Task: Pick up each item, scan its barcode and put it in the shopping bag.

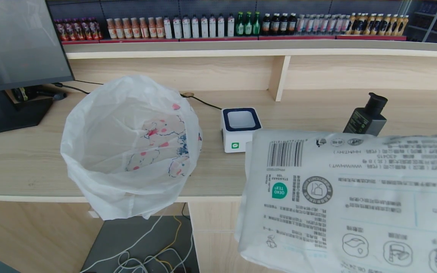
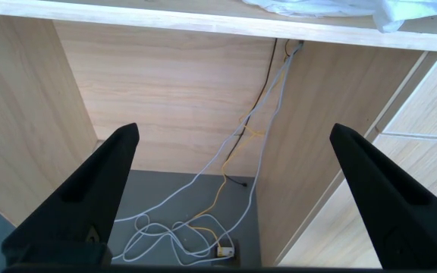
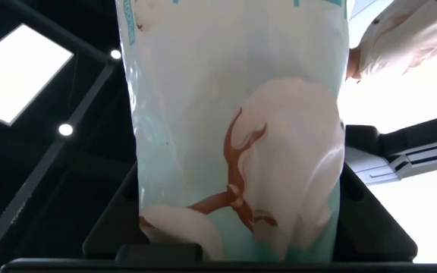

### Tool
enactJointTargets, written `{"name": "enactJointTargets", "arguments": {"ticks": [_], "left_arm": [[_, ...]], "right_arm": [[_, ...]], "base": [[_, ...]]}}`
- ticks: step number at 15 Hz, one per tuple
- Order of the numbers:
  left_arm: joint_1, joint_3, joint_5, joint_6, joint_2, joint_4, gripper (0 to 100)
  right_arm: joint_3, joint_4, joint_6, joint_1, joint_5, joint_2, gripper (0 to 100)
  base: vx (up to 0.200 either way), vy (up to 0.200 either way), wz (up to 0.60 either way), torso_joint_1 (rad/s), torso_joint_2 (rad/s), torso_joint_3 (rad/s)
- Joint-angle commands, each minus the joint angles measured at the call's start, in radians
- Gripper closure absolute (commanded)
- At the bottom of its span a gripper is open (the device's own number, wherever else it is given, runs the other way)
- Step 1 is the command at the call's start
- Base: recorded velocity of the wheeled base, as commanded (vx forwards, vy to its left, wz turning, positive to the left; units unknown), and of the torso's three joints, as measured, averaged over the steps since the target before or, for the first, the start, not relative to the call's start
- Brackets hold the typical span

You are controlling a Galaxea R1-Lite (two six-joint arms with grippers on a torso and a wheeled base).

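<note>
A large white soft package (image 1: 347,201) with a barcode and printed labels is held up close in the head view, over the counter's front right. In the right wrist view the package (image 3: 241,114) stands between the dark fingers of my right gripper (image 3: 241,227), which is shut on it. A white shopping bag (image 1: 131,148) stands open at the counter's front left edge. The white scanner (image 1: 239,129) with a dark-rimmed window sits just right of the bag. My left gripper (image 2: 234,133) hangs open and holds nothing, just above the height of the counter top, facing the cabinet recess.
A dark bottle (image 1: 366,115) with a black cap stands on the counter (image 1: 21,163) at the right, behind the package. A monitor (image 1: 13,49) on a black stand is at the far left. Loose cables (image 1: 146,254) lie on the floor under the counter. Drink bottles line the back shelf (image 1: 233,26).
</note>
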Motion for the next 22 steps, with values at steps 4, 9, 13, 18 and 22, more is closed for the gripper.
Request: {"name": "enactJointTargets", "arguments": {"ticks": [4,9,13,18,22], "left_arm": [[0.001,0.000,0.000,0.000,0.000,0.000,0],[0.001,0.000,0.000,0.000,0.000,0.000,0],[0.001,0.000,0.000,0.000,0.000,0.000,0],[-0.001,0.000,0.000,0.000,0.000,0.000,0],[0.001,0.000,0.000,0.000,0.000,0.000,0]], "right_arm": [[0.033,0.001,-0.028,-0.003,0.010,0.010,100],[0.039,0.001,-0.384,-0.015,0.009,0.002,100],[0.137,0.001,-0.936,-0.084,0.007,0.010,100],[0.229,0.009,-1.717,-0.130,0.006,0.042,100],[0.232,0.006,-2.493,-0.268,-0.071,0.280,100]], "base": [[0.000,0.000,0.00,0.000,0.00,0.000],[0.000,0.000,0.00,0.000,0.00,0.000],[0.000,0.000,0.00,0.000,0.00,0.000],[0.000,0.000,0.00,0.000,0.00,0.000],[0.000,0.000,0.00,0.000,0.00,0.000]]}}
